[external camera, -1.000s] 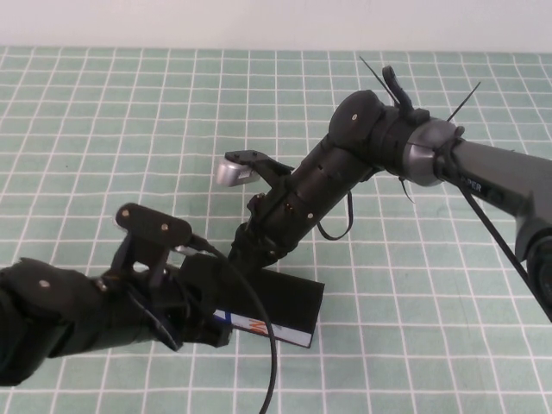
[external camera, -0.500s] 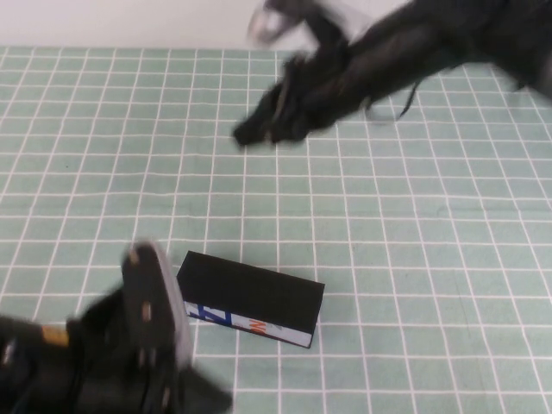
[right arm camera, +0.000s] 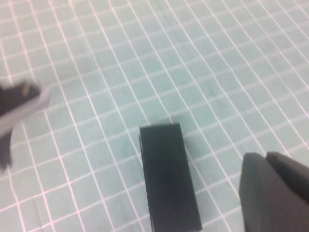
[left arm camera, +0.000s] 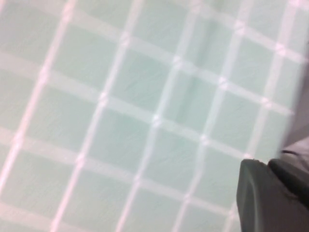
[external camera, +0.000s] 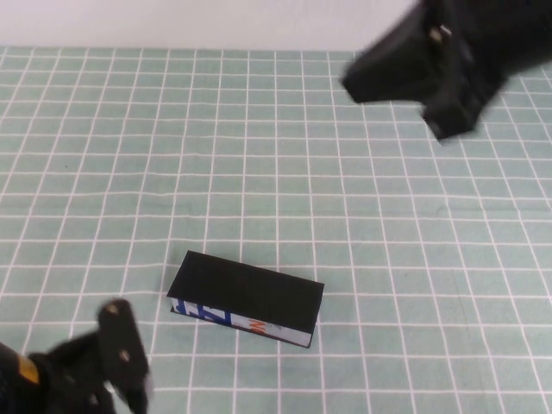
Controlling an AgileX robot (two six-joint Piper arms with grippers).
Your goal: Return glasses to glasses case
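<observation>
The black glasses case [external camera: 246, 295] lies with its lid down flat on the green checked mat, its white printed side strip [external camera: 233, 320] facing the near edge. The right wrist view also shows the case [right arm camera: 169, 179]. The glasses are out of view. My right gripper [right arm camera: 266, 157] is shut and empty, held high and well away from the case; in the high view the right gripper [external camera: 354, 82] is a blur at the back right. My left gripper [left arm camera: 269, 166] is shut over bare mat. The left arm [external camera: 78, 371] sits at the near left corner, beside the case.
The green mat with its white grid [external camera: 172, 155] covers the whole table. A pale wall edge [external camera: 216, 21] runs along the back. Part of the left arm [right arm camera: 19, 101] shows at the side of the right wrist view.
Both arms have drawn away from the case: the right arm swung up and back to the right, the left arm pulled back to the near left corner. The case has not moved.
</observation>
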